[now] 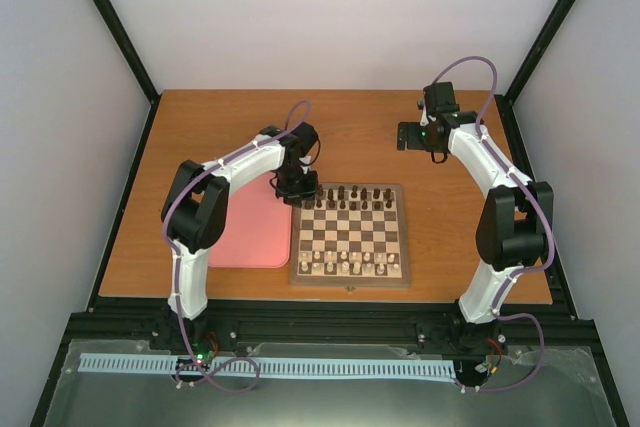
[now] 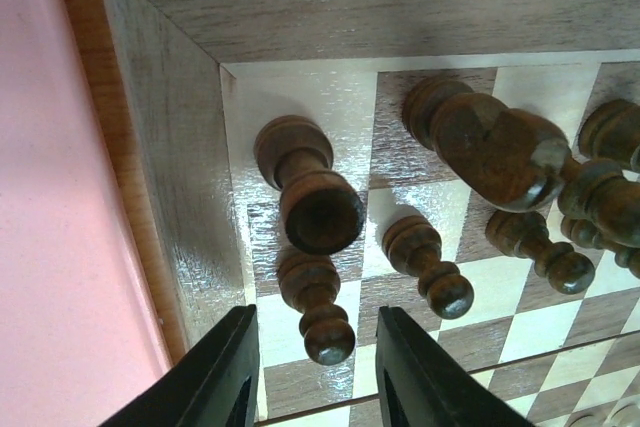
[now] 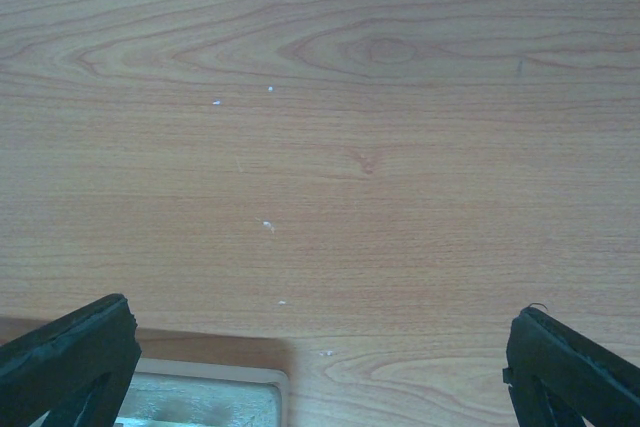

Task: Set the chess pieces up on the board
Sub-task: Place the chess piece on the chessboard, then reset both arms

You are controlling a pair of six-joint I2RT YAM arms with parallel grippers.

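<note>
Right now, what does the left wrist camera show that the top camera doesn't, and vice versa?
Left wrist only: the left end effector, jaws parted and empty, by the corner rook and a pawn, in fine detail. Top only: most of the pale pieces on the near rows, and the right end effector over the wooden table. Both: the board, the dark chess pieces on its far rows, and the pink tray beside it.

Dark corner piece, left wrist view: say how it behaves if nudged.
The corner piece stands tall on a small round base, so it probably tips rather than slides. It looks like turned wood: likely stiff and light. Fallen, it may roll.
</note>
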